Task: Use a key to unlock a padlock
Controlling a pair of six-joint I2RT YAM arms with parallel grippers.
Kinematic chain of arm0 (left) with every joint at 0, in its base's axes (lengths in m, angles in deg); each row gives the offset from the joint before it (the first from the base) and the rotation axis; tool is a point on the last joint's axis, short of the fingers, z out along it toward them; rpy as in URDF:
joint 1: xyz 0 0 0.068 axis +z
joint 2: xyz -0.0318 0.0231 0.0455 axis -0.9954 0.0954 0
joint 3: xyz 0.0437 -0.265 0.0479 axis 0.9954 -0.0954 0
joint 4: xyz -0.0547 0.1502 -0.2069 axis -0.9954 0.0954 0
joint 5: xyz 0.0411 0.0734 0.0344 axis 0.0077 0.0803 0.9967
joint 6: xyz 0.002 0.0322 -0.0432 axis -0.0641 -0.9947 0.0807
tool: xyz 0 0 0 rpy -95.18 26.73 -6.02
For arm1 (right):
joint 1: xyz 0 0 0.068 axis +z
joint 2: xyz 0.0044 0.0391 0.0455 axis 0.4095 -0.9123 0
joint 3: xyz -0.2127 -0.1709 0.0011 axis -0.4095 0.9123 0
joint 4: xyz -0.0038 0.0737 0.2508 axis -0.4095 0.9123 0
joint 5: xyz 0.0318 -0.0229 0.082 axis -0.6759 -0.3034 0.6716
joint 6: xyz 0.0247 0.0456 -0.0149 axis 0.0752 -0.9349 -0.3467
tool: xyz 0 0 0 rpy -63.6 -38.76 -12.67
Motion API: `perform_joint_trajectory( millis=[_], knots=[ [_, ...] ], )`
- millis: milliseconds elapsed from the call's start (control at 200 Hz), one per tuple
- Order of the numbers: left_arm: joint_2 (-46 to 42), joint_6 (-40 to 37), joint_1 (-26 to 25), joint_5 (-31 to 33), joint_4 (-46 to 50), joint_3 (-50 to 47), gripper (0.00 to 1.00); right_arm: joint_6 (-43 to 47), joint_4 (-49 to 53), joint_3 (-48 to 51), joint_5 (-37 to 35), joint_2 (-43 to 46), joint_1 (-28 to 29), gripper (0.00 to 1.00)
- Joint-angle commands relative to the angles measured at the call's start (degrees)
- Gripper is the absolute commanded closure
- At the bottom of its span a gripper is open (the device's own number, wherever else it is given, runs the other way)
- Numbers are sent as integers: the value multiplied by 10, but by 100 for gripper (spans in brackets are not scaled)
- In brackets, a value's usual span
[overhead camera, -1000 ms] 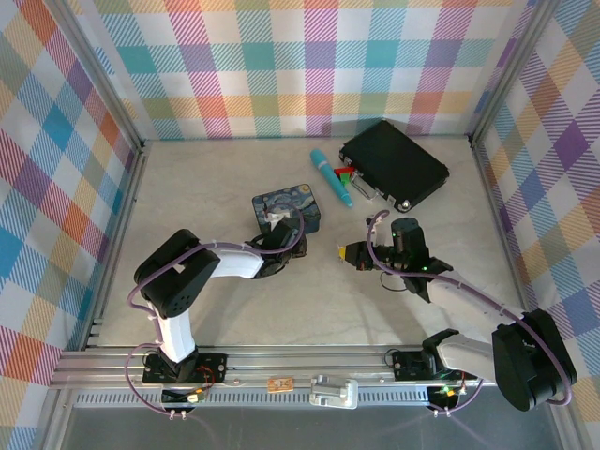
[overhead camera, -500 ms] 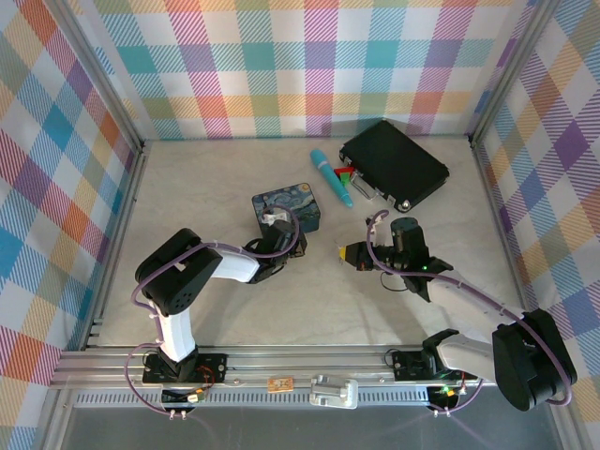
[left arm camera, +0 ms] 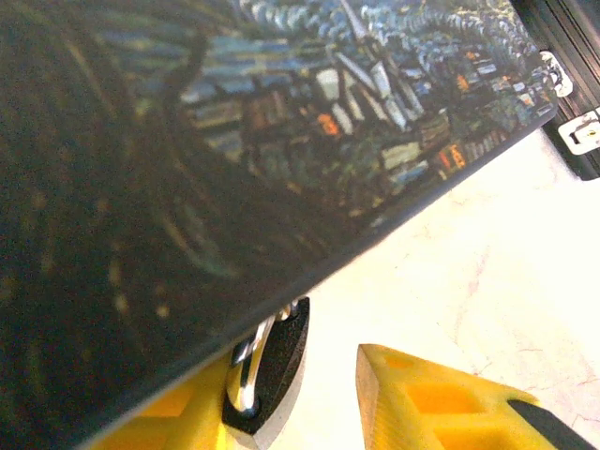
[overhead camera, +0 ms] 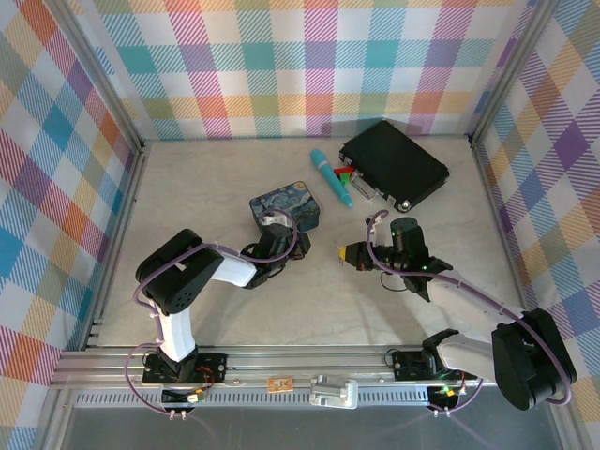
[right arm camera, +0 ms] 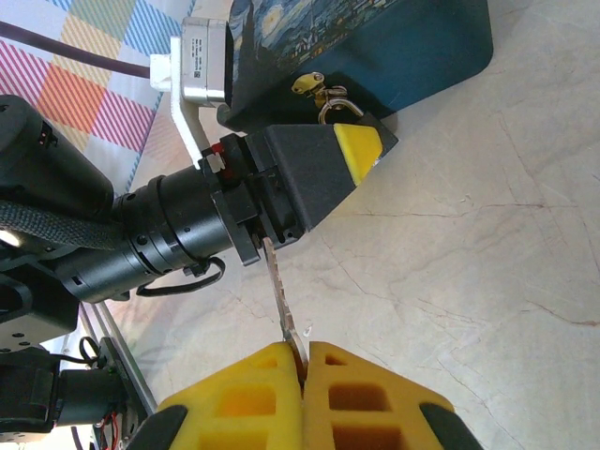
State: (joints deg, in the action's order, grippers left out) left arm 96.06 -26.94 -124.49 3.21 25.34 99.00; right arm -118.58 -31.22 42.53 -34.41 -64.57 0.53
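Silvery key (right arm camera: 279,291), thin, stiff and slick, is pinched at one end by your right hand (right arm camera: 305,361); left hand (left arm camera: 309,403) looks slack around the dense little padlock (left arm camera: 281,361), so clamp its body.

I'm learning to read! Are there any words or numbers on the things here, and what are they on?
No words or numbers can be read.
The painted tin has just a picture, no letters.
The small orange tag at the front is too small to read.
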Motion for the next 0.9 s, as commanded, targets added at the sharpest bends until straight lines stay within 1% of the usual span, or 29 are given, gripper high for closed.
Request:
perform_joint_trajectory(
  millis=[0,90,210,310,460,605,770,895],
  knots=[
    [37,10,8,-11,-19,-4,66,3,-11,-11,4,-4,-3,100],
    [49,17,10,0,-8,9,72,3,-8,-11,4,-2,-3,100],
    [58,13,11,17,1,17,89,2,-9,-6,0,8,-3,100],
    [58,15,13,9,-19,7,100,-3,-14,4,-1,14,-3,100],
    [39,62,22,-39,-61,-21,100,-16,-33,24,2,10,-5,100],
    [3,120,32,-82,-109,-62,100,-32,-77,50,-2,4,-8,100],
    [-30,172,39,-171,-178,-97,100,-39,-111,51,18,-27,-10,100],
    [-30,215,41,-221,-274,-128,100,-60,-164,53,42,-65,-11,100]
  ],
)
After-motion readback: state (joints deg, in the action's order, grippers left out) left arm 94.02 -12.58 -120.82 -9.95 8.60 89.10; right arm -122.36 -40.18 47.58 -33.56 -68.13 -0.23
